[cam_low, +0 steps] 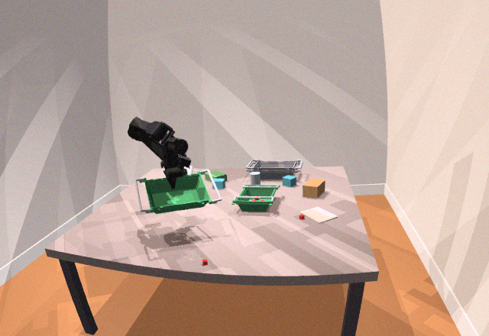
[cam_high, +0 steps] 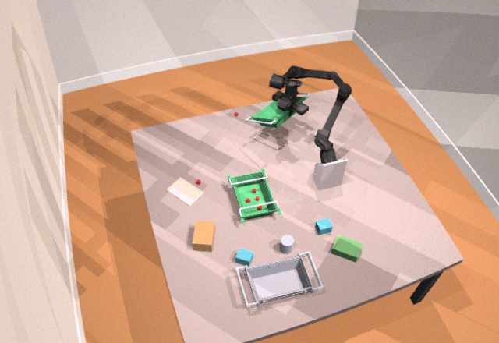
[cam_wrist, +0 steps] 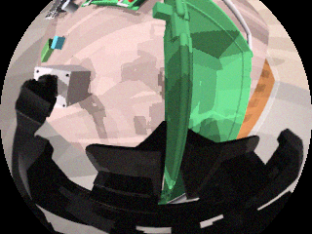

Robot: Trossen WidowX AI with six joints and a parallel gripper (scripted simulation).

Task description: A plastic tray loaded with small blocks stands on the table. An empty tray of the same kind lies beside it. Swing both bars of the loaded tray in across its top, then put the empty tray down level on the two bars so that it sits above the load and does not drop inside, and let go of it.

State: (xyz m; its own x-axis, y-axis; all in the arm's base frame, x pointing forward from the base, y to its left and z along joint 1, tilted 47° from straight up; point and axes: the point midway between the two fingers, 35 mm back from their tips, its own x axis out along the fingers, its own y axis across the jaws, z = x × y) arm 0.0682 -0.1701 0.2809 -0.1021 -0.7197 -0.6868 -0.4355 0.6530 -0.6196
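Note:
The loaded green tray (cam_high: 269,192) (cam_low: 255,207) stands on the table with several small red blocks inside. Both its white wire bars lie across its top, one bar (cam_high: 248,181) near the back end and the other bar (cam_high: 257,206) near the front end in the top view. My gripper (cam_high: 291,107) (cam_low: 173,182) (cam_wrist: 168,124) is shut on a long side wall of the empty green tray (cam_high: 263,114) (cam_low: 179,201) (cam_wrist: 219,97). That tray hangs above the table, tilted, beside the loaded tray and apart from it. Its own bars stand out at its ends.
A grey wire-barred tray (cam_high: 277,281) (cam_low: 276,166), a cylinder (cam_high: 287,243), two blue blocks (cam_high: 323,226) (cam_high: 244,256), a green block (cam_high: 347,248), an orange block (cam_high: 203,235) (cam_low: 313,188) and a card (cam_high: 185,191) lie around. Two loose red blocks (cam_high: 198,182) (cam_high: 235,114) lie outside the trays.

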